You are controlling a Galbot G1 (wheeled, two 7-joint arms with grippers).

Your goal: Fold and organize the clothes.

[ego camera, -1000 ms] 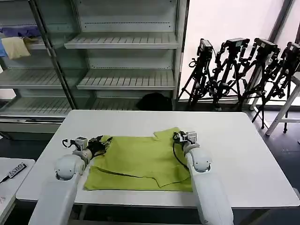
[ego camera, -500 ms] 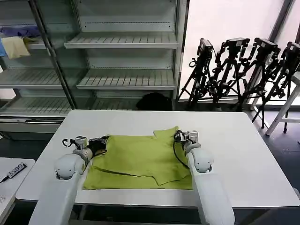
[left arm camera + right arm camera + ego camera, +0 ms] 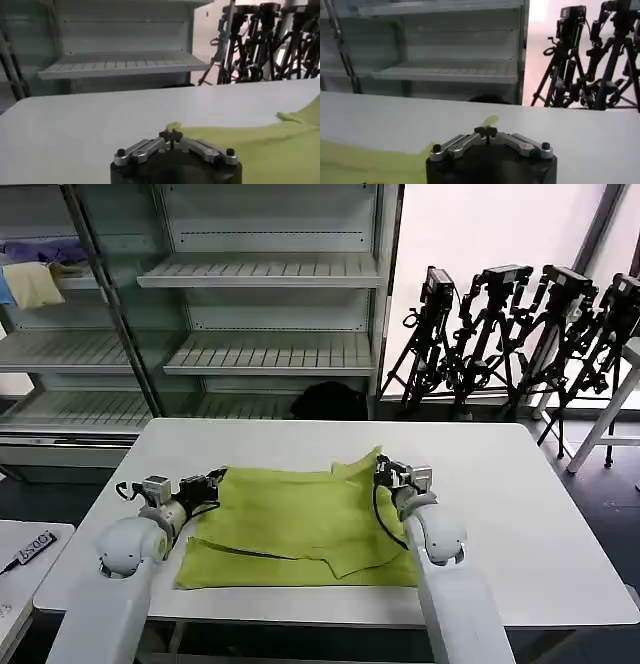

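T-shirt (image 3: 290,524), lime yellow-green: spread on the white table (image 3: 520,514), near-centre, body partly doubled over itself with a diagonal fold edge across the near half. Far edge lifted slightly at both corners.

Left gripper (image 3: 212,480): at the far-left corner of the T-shirt, fingers together and pinched on a small tuft of fabric, visible in the left wrist view at the fingertips (image 3: 172,134). Held low, just above the tabletop.

Right gripper (image 3: 384,472): at the far-right corner, fingers closed on a peak of fabric (image 3: 490,121) standing up between the tips. Sleeve area bunched beside it.

Step in hand, judged: both far corners gripped, ready for a fold toward the near edge.

Handling notes for the fold:
- Raise both corners level and together; uneven height likely skews the crease.
- Keep the far edge taut between grippers, without stretching soft fabric out of the pinch.
- Carry toward the near hem in a low arc, then lay down aligned with the near edge.
- Risk: thin pinch on either corner slipping; loose right sleeve dragging under the fold.

Backdrop: metal shelving (image 3: 270,284), camera tripods (image 3: 520,334) at far right.
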